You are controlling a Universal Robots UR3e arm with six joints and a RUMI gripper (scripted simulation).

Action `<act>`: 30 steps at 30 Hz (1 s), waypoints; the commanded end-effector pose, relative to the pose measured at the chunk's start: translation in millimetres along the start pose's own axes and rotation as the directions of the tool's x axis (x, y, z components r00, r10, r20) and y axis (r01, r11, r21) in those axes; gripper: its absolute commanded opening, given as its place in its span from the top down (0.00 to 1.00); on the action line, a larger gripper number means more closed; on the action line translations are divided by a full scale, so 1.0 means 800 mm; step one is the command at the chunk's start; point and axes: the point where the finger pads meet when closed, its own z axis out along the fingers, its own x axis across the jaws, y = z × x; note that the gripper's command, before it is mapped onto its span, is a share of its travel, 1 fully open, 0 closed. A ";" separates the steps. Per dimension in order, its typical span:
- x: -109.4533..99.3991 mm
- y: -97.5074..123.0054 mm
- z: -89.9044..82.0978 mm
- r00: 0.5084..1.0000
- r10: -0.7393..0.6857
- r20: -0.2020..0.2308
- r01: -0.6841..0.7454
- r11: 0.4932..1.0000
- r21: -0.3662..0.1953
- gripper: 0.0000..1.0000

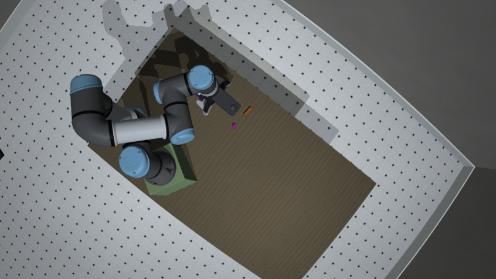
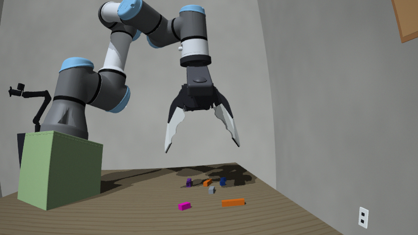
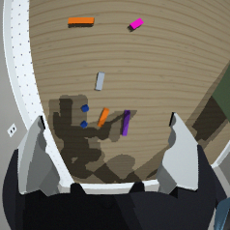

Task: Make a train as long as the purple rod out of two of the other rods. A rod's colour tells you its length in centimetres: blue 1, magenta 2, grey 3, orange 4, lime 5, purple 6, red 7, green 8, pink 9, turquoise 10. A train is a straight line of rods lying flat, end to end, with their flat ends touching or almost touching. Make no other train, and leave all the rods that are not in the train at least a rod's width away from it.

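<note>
Purple rod (image 3: 126,123): we record it flat on the wood-grain worktop (image 3: 159,63), long axis running 12 to 6 in the wrist view, just beside a short orange rod (image 3: 103,117) at its 9. Pincer (image 2: 201,144): spread wide, holding nothing, hanging well above. Grey walls (image 2: 336,87) enclose the worktop.

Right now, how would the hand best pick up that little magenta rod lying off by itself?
Grip the magenta rod at its middle, across the two long sides, coming straight down from above. It lies flat on the wooden table, well apart from the other rods, so the open hand has room either side.
</note>
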 end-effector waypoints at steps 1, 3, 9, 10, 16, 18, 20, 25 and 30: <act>-0.007 0.023 0.001 0.986 0.165 -0.001 -0.165 0.986 0.019 0.00; -0.008 0.030 0.002 0.981 0.193 0.000 -0.193 0.981 0.018 0.00; -0.010 0.051 0.005 0.961 0.278 0.002 -0.278 0.961 0.015 0.00; -0.010 0.055 0.005 0.956 0.292 0.002 -0.292 0.956 0.014 0.00; -0.010 0.067 0.006 0.942 0.336 0.002 -0.336 0.942 0.012 0.00; -0.011 0.071 0.007 0.936 0.351 0.003 -0.351 0.936 0.011 0.00; -0.011 0.074 0.007 0.932 0.363 0.003 -0.363 0.932 0.010 0.00; -0.011 0.077 0.008 0.927 0.376 0.003 -0.376 0.927 0.009 0.00; -0.011 0.078 0.008 0.926 0.377 0.002 -0.377 0.926 0.009 0.00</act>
